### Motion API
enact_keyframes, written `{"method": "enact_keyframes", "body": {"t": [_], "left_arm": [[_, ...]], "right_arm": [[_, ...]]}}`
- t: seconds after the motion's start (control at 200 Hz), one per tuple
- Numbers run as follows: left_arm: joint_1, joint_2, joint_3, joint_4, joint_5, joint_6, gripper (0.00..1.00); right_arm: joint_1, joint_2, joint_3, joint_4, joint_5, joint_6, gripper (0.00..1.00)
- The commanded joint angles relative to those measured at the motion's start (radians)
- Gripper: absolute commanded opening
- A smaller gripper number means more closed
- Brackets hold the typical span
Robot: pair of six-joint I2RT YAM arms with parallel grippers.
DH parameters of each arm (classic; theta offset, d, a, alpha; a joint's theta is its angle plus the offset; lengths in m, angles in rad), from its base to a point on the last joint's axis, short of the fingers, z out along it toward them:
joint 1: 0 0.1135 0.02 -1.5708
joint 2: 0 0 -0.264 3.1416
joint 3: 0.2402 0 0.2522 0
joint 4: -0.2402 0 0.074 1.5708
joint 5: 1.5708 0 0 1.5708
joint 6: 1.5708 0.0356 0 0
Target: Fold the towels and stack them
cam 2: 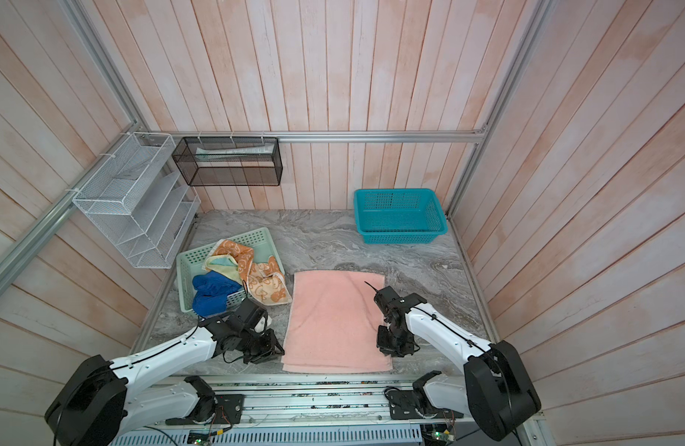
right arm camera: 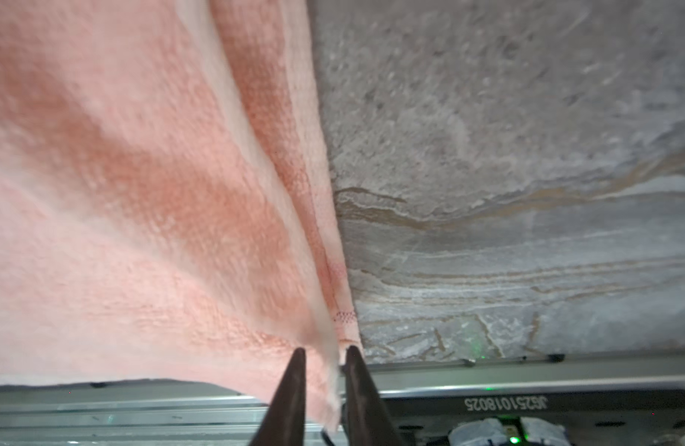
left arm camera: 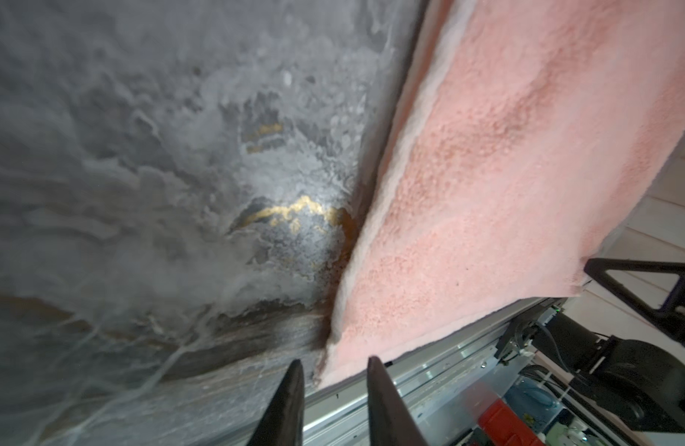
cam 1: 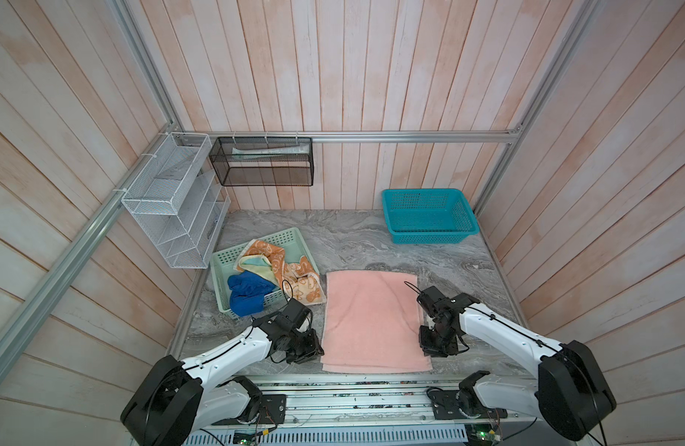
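Although both top views hid the fingertips under the wrist housings, the wrist views showed them plainly. In the left wrist view, the left tool (left arm camera: 335, 367) stood with its jaws narrowly parted and nothing clamped. The near corner of the salmon-pink towel (left arm camera: 507, 193) lay flat on the bench (left arm camera: 140, 193) just ahead of the tips. In the right wrist view, the right tool (right arm camera: 325, 351) was likewise narrowly parted. A flap of the same towel's other near corner ran into the gap, with a dark slit beside it, so the flap was loose rather than pinched.

Only the top views gave the wider layout. The left tool (cam 1: 314, 349) and the right tool (cam 1: 429, 347) sat at opposite near corners of the salmon-pink towel (cam 1: 372, 320). That towel was spread at the front middle of the bench (cam 1: 352, 243), and a second layer showed along its near edge.

Left of it stood the mint-green basket (cam 1: 225, 262), seen in neither wrist view. It held the royal blue towel (cam 1: 248, 293), the pale yellow towel (cam 1: 256, 266) and the orange-and-cream towel (cam 1: 298, 278), all crumpled. The orange-and-cream towel spilled over the rim onto the bench. The teal basket (cam 1: 426, 191) stood well apart at the far right.
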Motion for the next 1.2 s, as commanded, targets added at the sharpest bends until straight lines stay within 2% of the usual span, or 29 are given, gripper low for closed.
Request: {"method": "enact_keyframes", "body": {"t": [0.0, 0.09, 0.205, 0.295, 0.37, 0.44, 0.535, 0.745, 0.9, 1.025, 1.195], "left_arm": [[0.035, 0.002, 0.11, -0.058, -0.059, 0.087, 0.34], [0.045, 0.075, 0.248, -0.086, -0.135, 0.19, 0.35], [0.073, 0.227, 0.399, -0.004, -0.183, 0.288, 0.36], [0.094, 0.363, 0.502, 0.075, -0.212, 0.33, 0.4], [0.101, 0.479, 0.599, 0.113, -0.237, 0.375, 0.44], [0.115, 0.578, 0.661, 0.134, -0.238, 0.399, 0.46], [0.138, 0.663, 0.695, 0.142, -0.229, 0.429, 0.47], [0.214, 0.679, 0.667, 0.154, -0.261, 0.479, 0.56], [0.283, 0.693, 0.681, 0.163, -0.234, 0.515, 0.55], [0.288, 0.694, 0.722, 0.146, -0.204, 0.539, 0.55], [0.282, 0.707, 0.732, 0.17, -0.131, 0.505, 0.55]], "right_arm": [[-0.016, 0.007, 0.122, -0.067, 0.06, -0.036, 0.39], [-0.07, 0.017, 0.21, -0.041, 0.12, -0.066, 0.42], [-0.176, 0.052, 0.213, 0.185, 0.139, -0.137, 0.42], [-0.279, 0.112, 0.168, 0.401, 0.055, -0.162, 0.41], [-0.364, 0.186, 0.158, 0.539, -0.052, -0.173, 0.37], [-0.387, 0.258, 0.17, 0.636, -0.072, -0.16, 0.34], [-0.385, 0.362, 0.227, 0.675, -0.095, -0.164, 0.33], [-0.354, 0.487, 0.28, 0.686, -0.122, -0.174, 0.32], [-0.354, 0.53, 0.279, 0.682, -0.119, -0.184, 0.28], [-0.354, 0.503, 0.281, 0.678, -0.108, -0.182, 0.28], [-0.373, 0.503, 0.309, 0.688, -0.127, -0.175, 0.29]]}}
